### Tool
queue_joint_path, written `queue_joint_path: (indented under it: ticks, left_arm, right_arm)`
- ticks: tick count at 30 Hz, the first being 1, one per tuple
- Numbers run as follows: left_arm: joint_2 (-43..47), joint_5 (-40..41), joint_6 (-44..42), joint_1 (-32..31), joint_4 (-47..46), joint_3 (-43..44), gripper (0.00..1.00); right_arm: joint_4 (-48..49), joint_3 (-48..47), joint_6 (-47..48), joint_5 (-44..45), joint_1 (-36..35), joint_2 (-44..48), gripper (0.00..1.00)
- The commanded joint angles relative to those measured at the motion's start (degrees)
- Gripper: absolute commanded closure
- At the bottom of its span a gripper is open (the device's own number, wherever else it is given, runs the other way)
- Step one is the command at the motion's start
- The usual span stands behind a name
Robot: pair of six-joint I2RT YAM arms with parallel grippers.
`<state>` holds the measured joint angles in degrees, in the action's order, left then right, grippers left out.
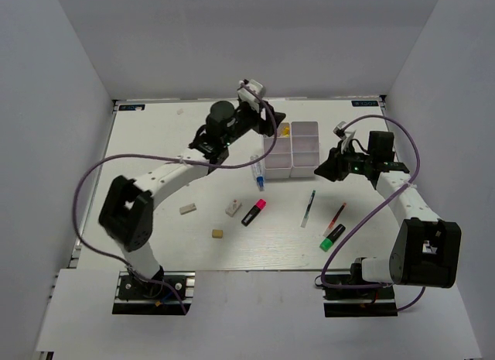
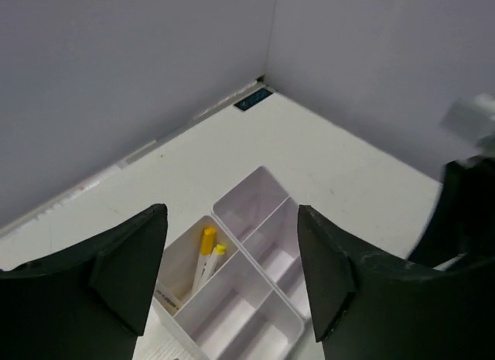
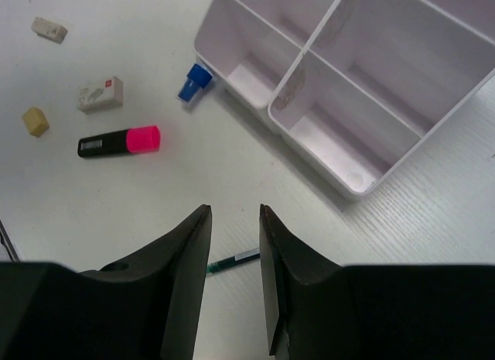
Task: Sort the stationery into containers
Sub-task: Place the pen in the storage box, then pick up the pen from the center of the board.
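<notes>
Your left gripper (image 2: 230, 224): jaws wide apart, empty, over white plastic six-compartment box (image 1: 304, 171).
Your right gripper (image 3: 234, 221): jaws slightly parted, empty, beside box.

Fig. My right fingers (image 3: 182, 282) and left fingers (image 2: 124, 275): matt black plastic, slightly grainy along the edges. Container box (image 3: 272, 112): smooth white plastic with a soft sheen, its walls faintly translucent. Table (image 3: 433, 221): matt white board, with a fine linear grain visible beside the box. Pink highlighter (image 3: 120, 142): smooth plastic, black barrel and bright cap. Tan eraser (image 3: 35, 121): dull and rubbery. Cable (image 1: 85, 182) on my left arm: smooth purple sheath.
</notes>
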<state>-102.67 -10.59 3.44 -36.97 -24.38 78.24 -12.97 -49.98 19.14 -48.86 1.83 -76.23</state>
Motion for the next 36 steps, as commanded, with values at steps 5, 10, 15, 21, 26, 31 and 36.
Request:
queue_joint_path:
  ticks: [5, 10, 15, 21, 26, 31, 36]
  left_arm:
    - [19.6, 8.0, 11.1, 1.1, 16.9, -12.9, 0.0]
    - [29.1, 13.5, 20.2, 1.6, 27.5, -22.8, 0.0]
    - [32.7, 16.2, 30.9, 1.6, 33.5, -29.3, 0.0]
    - [28.6, 16.3, 38.6, 1.6, 43.7, -29.4, 0.0]
    - [31.3, 15.7, 40.6, 1.6, 44.2, -32.3, 0.0]
    - [33.1, 16.3, 42.3, 1.6, 44.2, -34.7, 0.0]
    - [34.1, 15.7, 44.3, 1.6, 44.8, -36.8, 0.0]
  right_arm:
    - [-13.5, -3.1, 14.2, -0.6, 0.5, 0.0, 0.61]
    - [-26.8, -5.4, 40.6, -3.4, 0.4, -2.5, 0.55]
    - [-40.0, -3.9, 65.2, 0.6, 0.3, -3.0, 0.47]
    - [-47.1, -1.6, 95.9, 8.9, -0.9, -3.2, 0.35]
    - [-43.5, -1.8, 103.1, 15.2, -4.9, -5.6, 0.35]
    - [-41.9, -3.4, 105.8, 17.4, -8.1, -8.1, 0.35]
    - [-45.5, -8.2, 106.7, 19.4, -12.6, -13.5, 0.4]
